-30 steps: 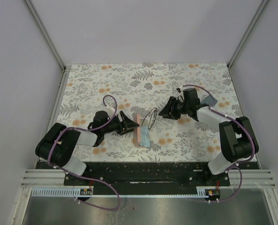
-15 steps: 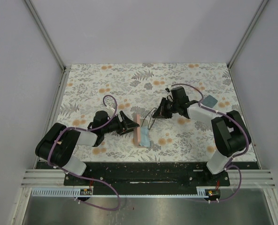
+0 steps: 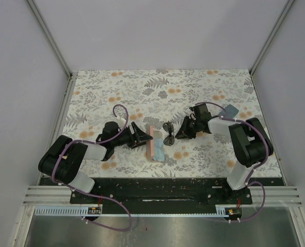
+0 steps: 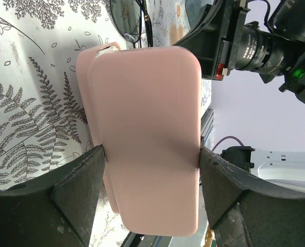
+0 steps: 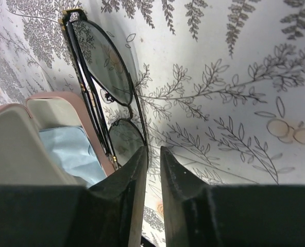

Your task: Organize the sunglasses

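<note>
The dark-lens sunglasses with a thin black wire frame (image 5: 103, 77) lie on the leaf-patterned table (image 5: 235, 62), touching or almost touching the tips of the right gripper (image 5: 153, 150). Its fingers (image 5: 129, 195) are nearly together, with nothing between them. The left gripper (image 4: 151, 149) is clamped on the sides of the pink oblong case (image 4: 142, 92). I judge the sunglasses to be light, thin, easily bent and slippery on the lenses. Better to take hold at the bridge or a hinge.

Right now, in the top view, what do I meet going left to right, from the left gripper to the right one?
left gripper → pink case → sunglasses → right gripper
</note>
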### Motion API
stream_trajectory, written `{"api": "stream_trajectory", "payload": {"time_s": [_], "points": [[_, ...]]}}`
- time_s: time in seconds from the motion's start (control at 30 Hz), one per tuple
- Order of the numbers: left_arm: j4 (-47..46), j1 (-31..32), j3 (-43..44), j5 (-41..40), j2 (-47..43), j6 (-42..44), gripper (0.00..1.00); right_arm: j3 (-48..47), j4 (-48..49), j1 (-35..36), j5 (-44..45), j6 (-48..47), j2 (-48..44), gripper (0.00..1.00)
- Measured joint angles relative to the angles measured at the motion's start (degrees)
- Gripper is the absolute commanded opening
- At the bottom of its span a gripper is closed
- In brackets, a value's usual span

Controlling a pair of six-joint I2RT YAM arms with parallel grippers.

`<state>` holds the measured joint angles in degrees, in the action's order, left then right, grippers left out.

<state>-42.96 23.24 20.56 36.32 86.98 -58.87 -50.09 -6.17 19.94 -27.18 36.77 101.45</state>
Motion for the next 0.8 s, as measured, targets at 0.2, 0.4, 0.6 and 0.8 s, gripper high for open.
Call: {"api": "stream_trajectory", "payload": {"time_s": [0.2,0.4,0.6,0.8], "points": [[0.92,0.0,0.0,-0.07,-0.81,0.31,0.53,0.28,-4.37,-0.02,3.23,-2.29,-5.6,0.38],[2.54,0.0,0.5,-0.11,-1.38,0.74,0.52,-4.52,-9.33,1.18,5.05,-5.57,-7.34,0.44],[2.99,0.0,0.83,-0.15,-1.38,0.9,0.52,-11.89,-12.85,5.64,8.11,-7.85,-4.42,0.47],[2.99,0.0,0.83,-0.15,-1.38,0.9,0.52,-15.08,-14.86,7.28,10.36,-8.44,0.83,0.48]]}}
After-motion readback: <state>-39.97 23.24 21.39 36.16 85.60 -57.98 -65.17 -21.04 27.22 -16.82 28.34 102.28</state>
